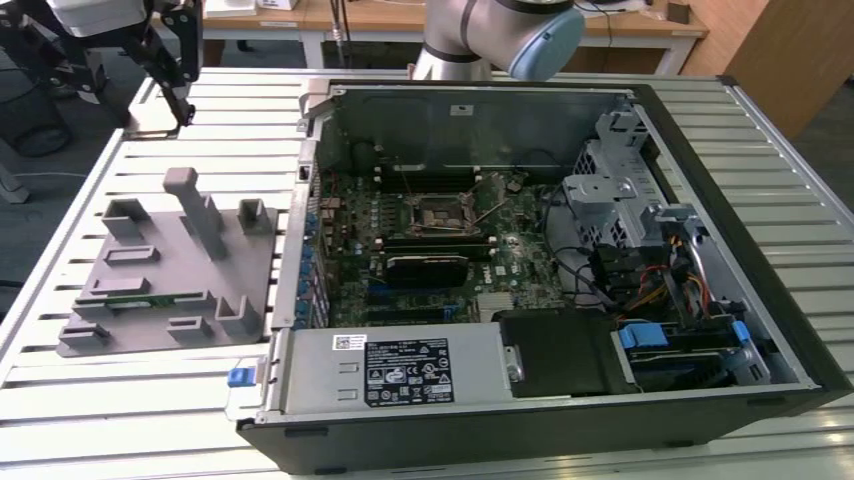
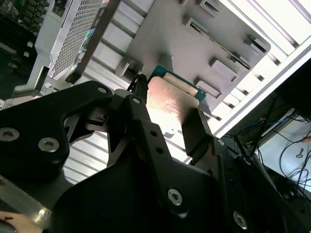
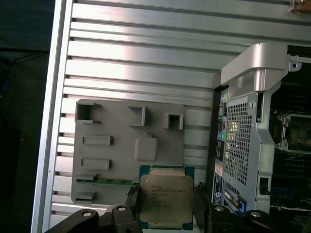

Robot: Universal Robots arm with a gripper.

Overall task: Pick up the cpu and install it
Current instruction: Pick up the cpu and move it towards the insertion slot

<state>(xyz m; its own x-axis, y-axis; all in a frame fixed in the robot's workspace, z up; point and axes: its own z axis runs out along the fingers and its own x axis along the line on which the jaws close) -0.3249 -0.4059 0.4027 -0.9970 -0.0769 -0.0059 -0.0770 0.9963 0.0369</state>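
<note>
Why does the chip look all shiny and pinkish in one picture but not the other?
Second wrist view: light glares off the cpu, tinting its metal top pinkish, and the table slats wash out white. First wrist view: the cpu is evenly lit grey, no glare.
</note>
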